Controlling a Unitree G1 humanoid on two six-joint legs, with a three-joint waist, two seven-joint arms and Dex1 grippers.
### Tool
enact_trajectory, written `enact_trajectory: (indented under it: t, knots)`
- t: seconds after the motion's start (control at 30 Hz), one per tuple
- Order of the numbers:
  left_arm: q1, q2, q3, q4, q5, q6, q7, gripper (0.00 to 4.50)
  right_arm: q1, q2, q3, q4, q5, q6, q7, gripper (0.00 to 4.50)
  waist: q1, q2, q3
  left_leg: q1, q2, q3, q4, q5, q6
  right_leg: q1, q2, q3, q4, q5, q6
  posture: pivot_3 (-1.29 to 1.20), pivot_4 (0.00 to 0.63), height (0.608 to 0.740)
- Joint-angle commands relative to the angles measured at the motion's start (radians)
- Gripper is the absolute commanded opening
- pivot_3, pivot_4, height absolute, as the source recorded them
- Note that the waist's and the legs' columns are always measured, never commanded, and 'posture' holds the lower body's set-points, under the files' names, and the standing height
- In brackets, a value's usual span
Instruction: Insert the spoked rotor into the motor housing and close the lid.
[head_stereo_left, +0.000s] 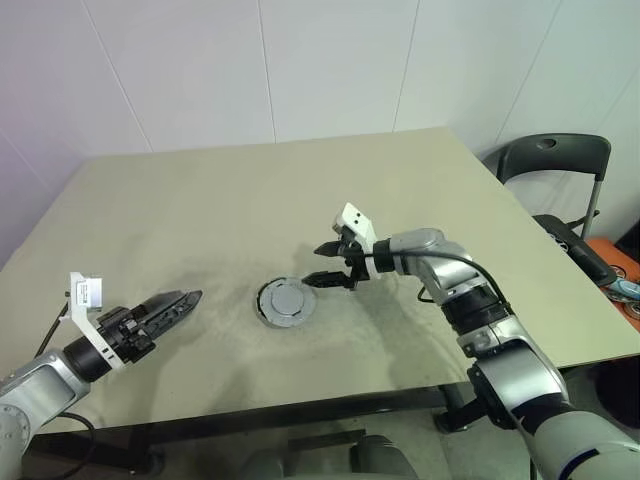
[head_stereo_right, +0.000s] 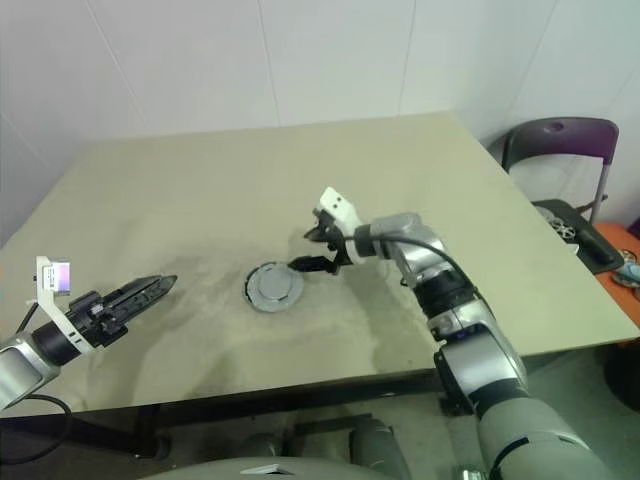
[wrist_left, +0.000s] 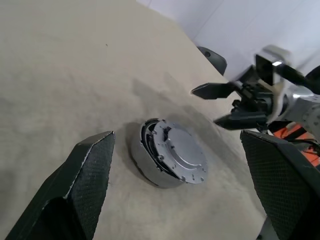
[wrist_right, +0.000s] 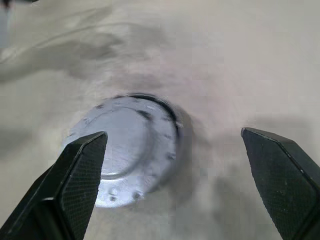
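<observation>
At table centre, head view: one lid (head_stereo_left: 287, 300) lies flat-back-up, well clear of every table (head_stereo_left: 250, 200) edge; right gripper (head_stereo_left: 334, 265) just beside it, fingers apart, empty. Left wrist view: lid sits skewed on one motor housing (wrist_left: 145, 159); left gripper (head_stereo_left: 190, 301) fingers spread, empty.

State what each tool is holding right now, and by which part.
Nothing is held. The right tool hangs open beside the lid, which sits slightly askew on the motor housing; the left tool is open, off to the side.

Grey lid (head_stereo_left: 288, 299), beige table (head_stereo_left: 240, 200), black chair (head_stereo_left: 556, 158), white wall (head_stereo_left: 250, 60)
</observation>
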Motion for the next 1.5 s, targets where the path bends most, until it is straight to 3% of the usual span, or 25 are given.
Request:
enact_trajectory:
  t: [0.03,0.83,0.93,1.03,1.5]
  knots:
    - [0.007,0.017,0.040,-0.036,0.001,-0.022,-0.017,4.26,0.005,-0.007,0.045,-0.072,-0.038,-0.092,0.058,4.49,0.000,0.000,0.000,0.000,0.000,0.000,0.000,0.000,0.000,0.000,0.000,0.000,0.000,0.000,0.000,0.00,0.000,0.740]
    - [0.085,-0.024,0.061,-0.088,0.009,-0.070,-0.001,4.26,-0.022,0.117,0.106,0.102,-0.179,-0.197,0.064,4.49,0.000,-0.001,0.000,0.001,0.000,0.000,0.000,0.001,-0.002,0.000,0.000,0.000,0.002,0.000,0.000,0.00,0.000,0.740]
    - [0.087,-0.021,0.070,-0.083,0.010,-0.071,-0.005,4.26,-0.026,0.125,0.101,0.120,-0.185,-0.208,0.059,3.92,0.000,-0.001,0.000,0.002,0.000,0.000,0.000,0.001,-0.002,0.000,0.000,0.000,0.002,0.000,0.000,0.00,0.000,0.740]
    - [0.087,-0.021,0.072,-0.083,0.012,-0.071,-0.003,4.26,-0.031,0.138,0.078,0.131,-0.175,-0.204,0.049,3.04,0.000,-0.002,-0.001,0.002,0.000,0.000,0.000,0.001,-0.002,0.001,0.000,0.000,0.002,0.000,0.000,0.00,0.000,0.740]
    - [0.096,-0.019,0.063,-0.078,0.054,-0.098,-0.016,4.26,-0.072,0.187,0.021,0.181,-0.170,-0.137,-0.015,3.04,0.000,-0.002,-0.001,0.002,0.000,0.000,0.000,0.002,-0.003,0.000,0.000,0.000,0.003,0.000,0.000,0.00,0.000,0.740]
